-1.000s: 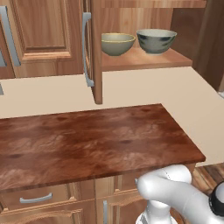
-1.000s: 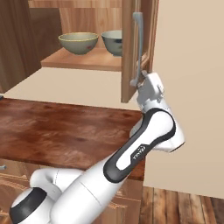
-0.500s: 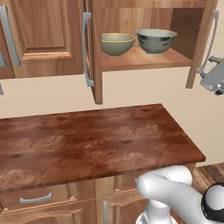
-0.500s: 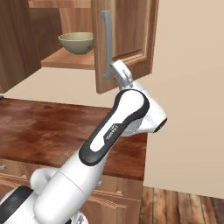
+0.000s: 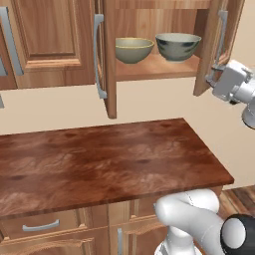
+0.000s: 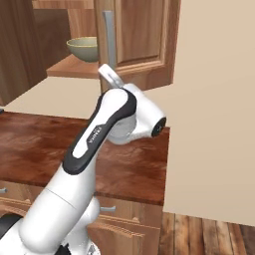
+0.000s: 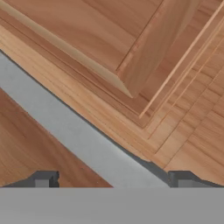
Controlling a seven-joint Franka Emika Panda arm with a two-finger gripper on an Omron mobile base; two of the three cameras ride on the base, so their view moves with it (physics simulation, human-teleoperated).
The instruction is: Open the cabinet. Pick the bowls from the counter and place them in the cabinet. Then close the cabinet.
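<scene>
gripper (image 7: pixel 112 177): jaws spread wide — door handle (image 7: pixel 83 138) between the tips
cabinet (image 5: pixel 149 69): open
bowls (image 5: pixel 133 50): on its shelf, well beyond the gripper

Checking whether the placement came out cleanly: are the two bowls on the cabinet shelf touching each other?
Apart. The left base view shows the beige bowl and the grey-green bowl side by side, with a strip of cabinet back panel visible between their rims.

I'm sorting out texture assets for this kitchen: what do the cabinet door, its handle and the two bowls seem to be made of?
Cabinet door: looks like medium-brown wood with a satin finish, showing grain and a raised panel.
Handle: plain matte grey bar, probably metal, possibly plastic.
Beige-olive bowl and grey-green bowl: smooth and slightly glossy, likely glazed ceramic.
</scene>
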